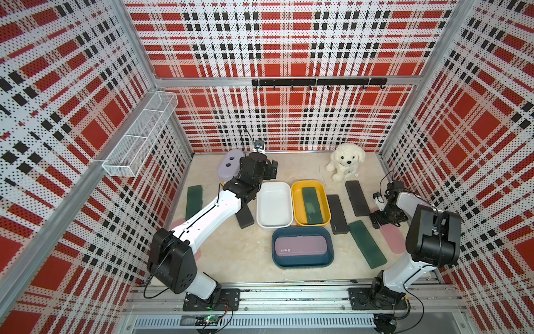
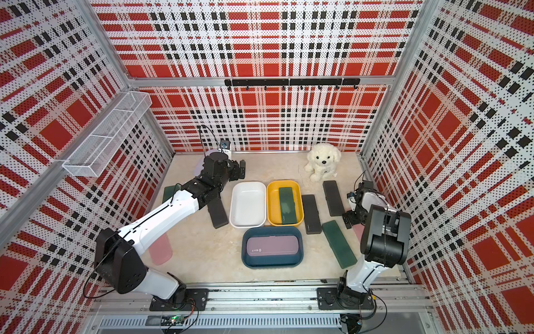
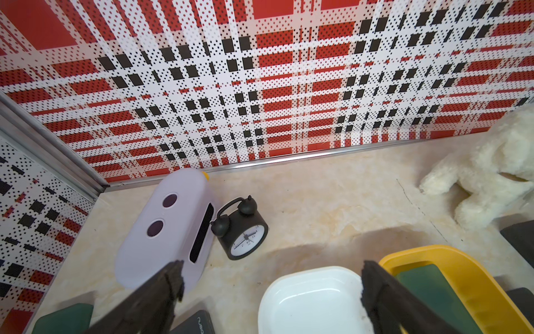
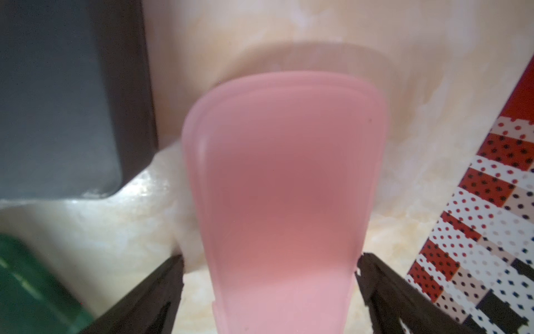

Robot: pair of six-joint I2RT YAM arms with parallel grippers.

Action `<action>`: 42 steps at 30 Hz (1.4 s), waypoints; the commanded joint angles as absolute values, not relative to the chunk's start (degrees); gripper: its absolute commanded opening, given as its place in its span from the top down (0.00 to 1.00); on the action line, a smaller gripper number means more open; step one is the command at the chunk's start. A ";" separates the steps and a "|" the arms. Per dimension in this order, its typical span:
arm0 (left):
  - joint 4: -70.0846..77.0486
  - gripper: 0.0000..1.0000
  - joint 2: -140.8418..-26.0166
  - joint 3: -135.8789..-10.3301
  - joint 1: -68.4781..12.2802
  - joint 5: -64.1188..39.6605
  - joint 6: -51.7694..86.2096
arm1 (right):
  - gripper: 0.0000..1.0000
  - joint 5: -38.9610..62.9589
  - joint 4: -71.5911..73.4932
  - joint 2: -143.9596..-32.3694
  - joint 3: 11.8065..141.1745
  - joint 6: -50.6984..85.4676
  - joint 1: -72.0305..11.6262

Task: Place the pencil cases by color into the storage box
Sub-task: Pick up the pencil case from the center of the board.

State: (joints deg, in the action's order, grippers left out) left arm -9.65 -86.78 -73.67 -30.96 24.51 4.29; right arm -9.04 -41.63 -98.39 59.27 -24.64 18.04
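Three bins sat mid-frame on the pale table (image 1: pixel 231 260) in both top views. A white bin (image 1: pixel 274 205) and a yellow bin (image 1: pixel 297 202) stood side by side, with a blue bin (image 1: pixel 303 230) below them in the frame. A green case (image 1: pixel 312 205) lay inside the yellow bin, and a mauve-pink case (image 1: pixel 300 245) lay inside the blue bin.

A black case (image 1: pixel 336 214) lay just right of the yellow bin. A second black case (image 1: pixel 357 198) lay farther right and higher. A second green case (image 1: pixel 367 244) slanted toward the lower right. Left of the white bin, a third black case (image 1: pixel 245 217) lay partly under the left arm (image 1: pixel 208 217). A third green case (image 1: pixel 194 201) lay near the table's left edge. At lower left in a top view, a pale pink case (image 2: pixel 160 251) showed from beneath that arm.

The right gripper (image 4: pixel 270 269) stood wide, its jaws straddling the end of a second pale pink case (image 4: pixel 283 188) that lay flat at the right of the table. Whether the pads touched its edges could not be told.

The left gripper (image 3: pixel 271 277) also stood wide and held nothing. It hung above the table just above the white bin in the frame, facing a lilac box (image 3: pixel 167 228) and a black alarm clock (image 3: pixel 242 231). A white plush dog (image 1: pixel 345 162) sat at upper right.
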 commanded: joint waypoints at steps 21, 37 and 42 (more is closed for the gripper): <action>-13.31 0.01 -90.03 -79.88 -32.24 25.93 3.35 | 0.00 -6.15 -39.37 -107.58 59.39 -25.11 19.34; -14.33 0.01 -93.50 -82.43 -32.89 25.40 3.78 | 0.11 -5.51 -40.47 -113.85 60.51 -25.33 19.34; -14.24 0.01 -94.48 -82.66 -32.87 25.25 3.78 | 0.18 -6.55 -40.93 -111.87 60.81 -25.23 19.34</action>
State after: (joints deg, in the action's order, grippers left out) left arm -14.02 -93.73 -80.20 -32.56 25.71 3.77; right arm -2.98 -46.11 -105.75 65.25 -26.15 19.62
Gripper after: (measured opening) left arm 0.991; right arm 0.830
